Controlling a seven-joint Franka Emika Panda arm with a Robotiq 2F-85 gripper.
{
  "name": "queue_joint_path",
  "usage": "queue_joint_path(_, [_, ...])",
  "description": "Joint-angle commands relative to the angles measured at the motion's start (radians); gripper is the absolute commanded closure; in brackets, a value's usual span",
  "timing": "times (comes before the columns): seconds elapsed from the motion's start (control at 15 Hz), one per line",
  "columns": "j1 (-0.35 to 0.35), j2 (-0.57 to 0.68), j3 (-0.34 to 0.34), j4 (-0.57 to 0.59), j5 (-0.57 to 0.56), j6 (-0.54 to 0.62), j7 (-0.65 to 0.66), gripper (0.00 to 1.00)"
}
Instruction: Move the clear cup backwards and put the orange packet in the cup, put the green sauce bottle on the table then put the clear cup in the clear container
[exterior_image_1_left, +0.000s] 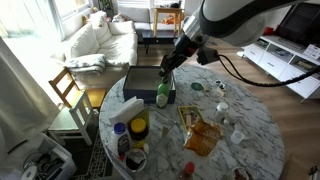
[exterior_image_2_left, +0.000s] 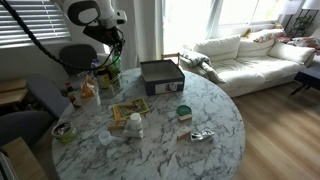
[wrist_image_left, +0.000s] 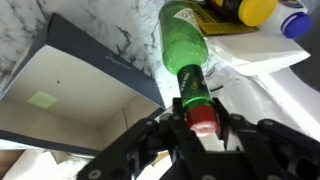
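The gripper has its fingers drawn narrow around the red cap and neck of the green sauce bottle. In the wrist view the cap sits squarely between the two dark fingers, and the green body points away from the camera towards the marble.

In both exterior views the bottle hangs roughly upright under the gripper. Its lower end is just beside a corner of the dark shallow square tray. The pictures do not show whether its base touches the table or hangs just above it.

The tray sits at the tabletop's edge nearest the white sofa. From the opposite side, the bottle shows beside the tray, under the gripper.

The clear container lies near the bottle, along the same side of the tabletop as the tray. Its whitish plastic fills the right of the wrist view. A yellow cap and a blue cap show beyond it, towards the tabletop's edge.

The orange packet stands upright on the tabletop, well apart from the bottle. It is apart from a tan printed card.
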Motion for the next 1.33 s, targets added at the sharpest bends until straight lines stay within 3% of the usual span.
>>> queue_joint_path(0.0, [-0.025,-0.027,-0.037,-0.021,-0.098,0.035,0.071,0.92])
queue_joint_path(0.13, [-0.034,-0.032,-0.063,-0.034,-0.175,0.063,0.11,0.92])
queue_joint_path(0.53, [-0.038,-0.015,-0.169,-0.153,-0.589,0.184,0.388,0.92])
queue_joint_path(0.73, [-0.037,-0.004,-0.206,-0.227,-0.681,0.239,0.539,0.92])
queue_joint_path(0.93, [-0.037,0.005,-0.228,-0.284,-0.701,0.28,0.624,0.92])
queue_joint_path(1.27, [-0.02,0.021,-0.326,-0.335,-0.913,0.409,0.862,0.92])
